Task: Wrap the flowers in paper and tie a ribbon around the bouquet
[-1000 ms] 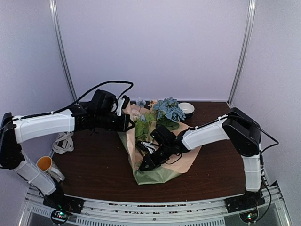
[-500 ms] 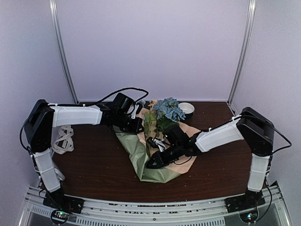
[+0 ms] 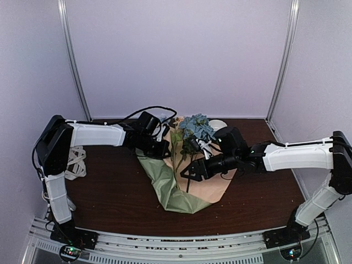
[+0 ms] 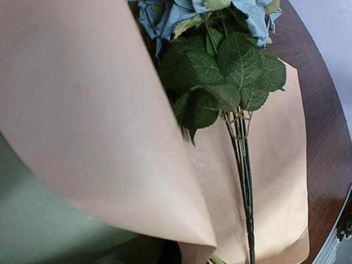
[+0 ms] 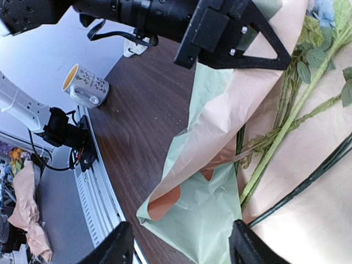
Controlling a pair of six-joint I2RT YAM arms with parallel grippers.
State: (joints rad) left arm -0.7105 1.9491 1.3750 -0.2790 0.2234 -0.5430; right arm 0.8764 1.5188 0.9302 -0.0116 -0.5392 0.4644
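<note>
The flowers (image 3: 196,130) lie on the paper (image 3: 212,186), blue blooms toward the back and thin green stems (image 4: 245,176) running forward. The paper shows its beige face under the stems and its sage-green face (image 3: 160,181) on the raised left flap. My left gripper (image 3: 161,147) is shut on that flap's upper edge and holds it lifted over the leaves; the beige flap (image 4: 99,121) hides its fingers in the left wrist view. My right gripper (image 3: 188,171) hovers open above the stems, empty, with the paper's green bottom corner (image 5: 220,220) below it. The ribbon (image 3: 76,163) lies coiled at the left.
A patterned mug (image 5: 85,88) with an orange inside lies near the table's front left edge. A small white bowl-like object (image 3: 218,126) sits behind the blooms. The metal front rail (image 3: 176,248) runs along the near edge.
My left gripper has carried the paper's left flap rightward over the stems. My right gripper has opened, let go of the paper and drawn back up and to the right.
</note>
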